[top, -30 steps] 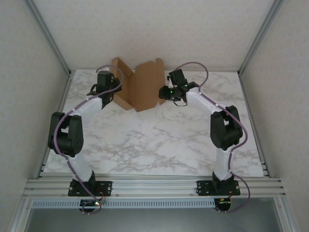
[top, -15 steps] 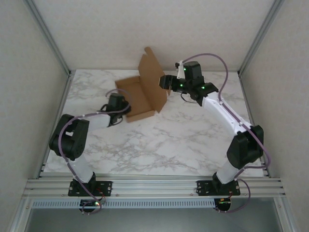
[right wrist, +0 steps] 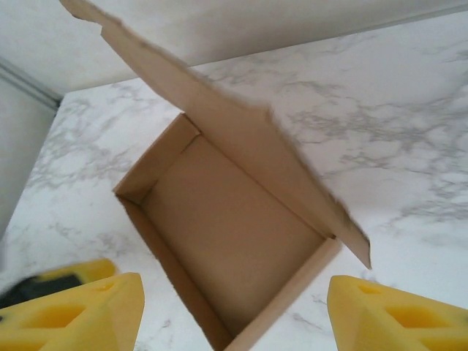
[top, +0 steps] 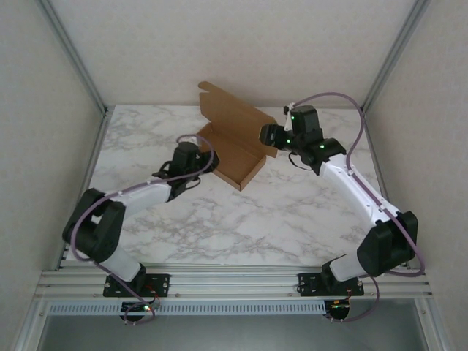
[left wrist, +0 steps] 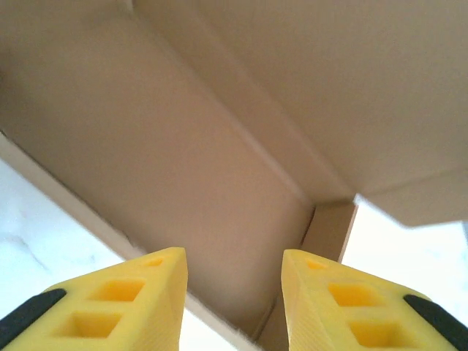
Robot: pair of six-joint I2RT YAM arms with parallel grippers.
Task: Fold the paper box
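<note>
The paper box (top: 232,155) is plain brown cardboard, matt and unprinted, with slightly fibrous cut edges. The table (top: 278,219) has a smooth white surface with grey marble veins and a faint sheen. The left gripper (left wrist: 234,289) and the right gripper (right wrist: 234,311) have fingers of matt yellow plastic with moulded hollows. The left arm (top: 142,196) and the right arm (top: 355,189) carry smooth white and black plastic shells, a little glossy. The front rail (top: 234,281) is ribbed silver metal. The walls (top: 241,44) look matt and finely textured
</note>
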